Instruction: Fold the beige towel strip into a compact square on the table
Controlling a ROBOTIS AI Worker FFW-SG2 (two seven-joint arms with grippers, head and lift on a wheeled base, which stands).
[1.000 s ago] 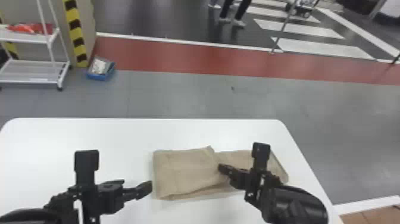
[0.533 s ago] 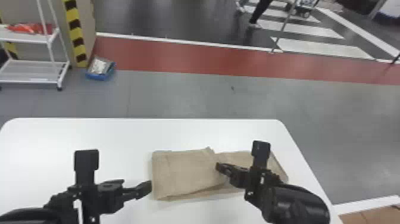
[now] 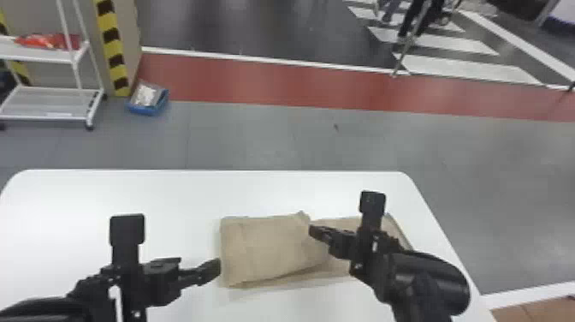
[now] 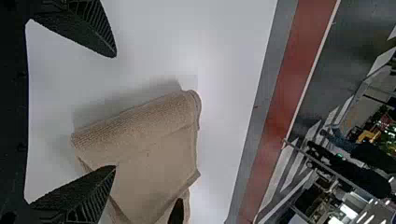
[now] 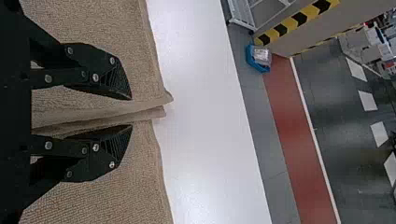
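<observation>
Lower centre of the head view: beige towel strip (image 3: 274, 248) part-folded on the surface (image 3: 171, 192). Right hand (image 5: 131, 112), fingers apart, straddles a layered edge (image 5: 144, 103); left hand (image 4: 115, 112), also spread, at lower left by the strip's left end. Step, judged: settle or take that edge. Method: keep edge centred, close only on the layers wanted, travel low, avoid dragging the cloth beneath.
Vs. earlier frame: right hand slightly higher in the head view; strip and left hand essentially unchanged.
</observation>
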